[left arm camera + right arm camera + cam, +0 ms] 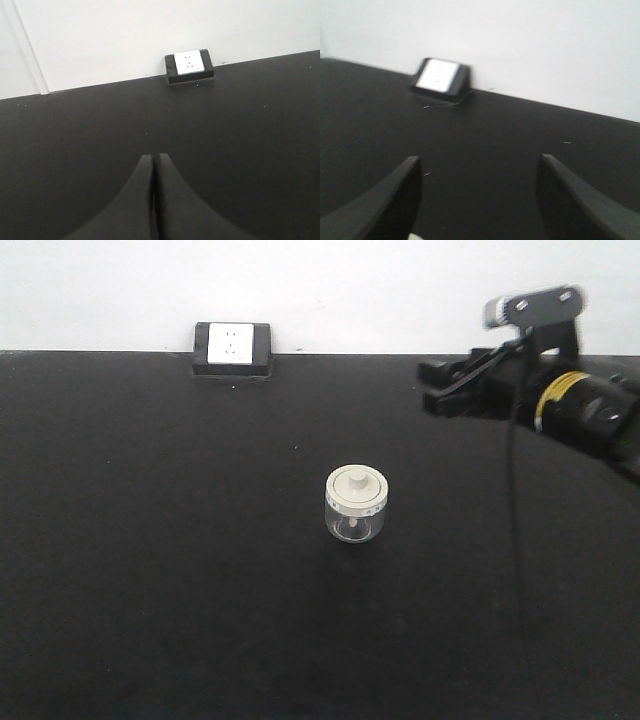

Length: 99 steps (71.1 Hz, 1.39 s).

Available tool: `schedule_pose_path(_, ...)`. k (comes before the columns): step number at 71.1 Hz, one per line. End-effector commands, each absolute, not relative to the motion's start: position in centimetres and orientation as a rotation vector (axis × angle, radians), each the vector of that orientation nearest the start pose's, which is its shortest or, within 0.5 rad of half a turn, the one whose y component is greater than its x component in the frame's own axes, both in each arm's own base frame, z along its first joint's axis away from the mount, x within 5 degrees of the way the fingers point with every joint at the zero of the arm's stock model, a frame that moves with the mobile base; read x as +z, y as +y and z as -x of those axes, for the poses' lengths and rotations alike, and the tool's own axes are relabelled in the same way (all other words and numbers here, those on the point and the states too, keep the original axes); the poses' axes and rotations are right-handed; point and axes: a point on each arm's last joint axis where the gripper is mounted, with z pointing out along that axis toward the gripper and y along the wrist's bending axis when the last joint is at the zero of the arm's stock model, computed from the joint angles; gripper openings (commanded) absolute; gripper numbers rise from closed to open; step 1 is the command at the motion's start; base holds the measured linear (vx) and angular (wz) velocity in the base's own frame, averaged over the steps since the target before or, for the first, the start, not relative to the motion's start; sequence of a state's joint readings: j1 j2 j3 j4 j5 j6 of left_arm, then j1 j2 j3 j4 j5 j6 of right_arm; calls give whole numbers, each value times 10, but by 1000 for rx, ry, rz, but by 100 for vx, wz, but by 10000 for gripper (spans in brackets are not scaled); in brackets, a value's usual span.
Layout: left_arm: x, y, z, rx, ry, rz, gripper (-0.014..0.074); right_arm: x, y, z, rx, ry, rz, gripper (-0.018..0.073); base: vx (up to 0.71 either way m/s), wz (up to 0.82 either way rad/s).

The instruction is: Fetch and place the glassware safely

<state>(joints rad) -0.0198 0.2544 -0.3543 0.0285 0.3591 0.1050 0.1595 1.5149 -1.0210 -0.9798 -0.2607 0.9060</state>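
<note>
clear glass jar [356, 505] with cream-white knobbed lid stands upright mid-table; left gripper [154, 165] fingers pressed together, right gripper [477, 170] fingers spread.

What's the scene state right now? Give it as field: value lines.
surface: black table
jar: glass jar with cream lid, upright, mid-table, untouched
socket: wall socket at the table's back edge
left gripper: shut, empty, jar not in its view
right gripper: open, empty, in the air to the right of the jar and apart from it
task status: jar not yet grasped
</note>
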Motion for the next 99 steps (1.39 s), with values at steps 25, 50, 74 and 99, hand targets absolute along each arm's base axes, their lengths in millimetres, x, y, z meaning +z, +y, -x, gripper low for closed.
schedule_pose_path(25, 298, -1, -69, 82, 1654, -121, -7, 396, 25, -264, -33, 1735, -1, -14, 0, 0)
schedule_pose_path(50, 298, -1, -69, 82, 1654, -121, -7, 360, 20, -197, -42, 1713, 114, -8, 0, 0)
schedule_pose_path(74, 298, -1, -69, 82, 1654, -121, -7, 322, 12, -132, -24, 1658, 134, -8, 0, 0)
schedule_pose_path(99, 298, -1, -69, 82, 1654, -121, -7, 295, 5, -86, -17, 1550, 119, -6, 0, 0)
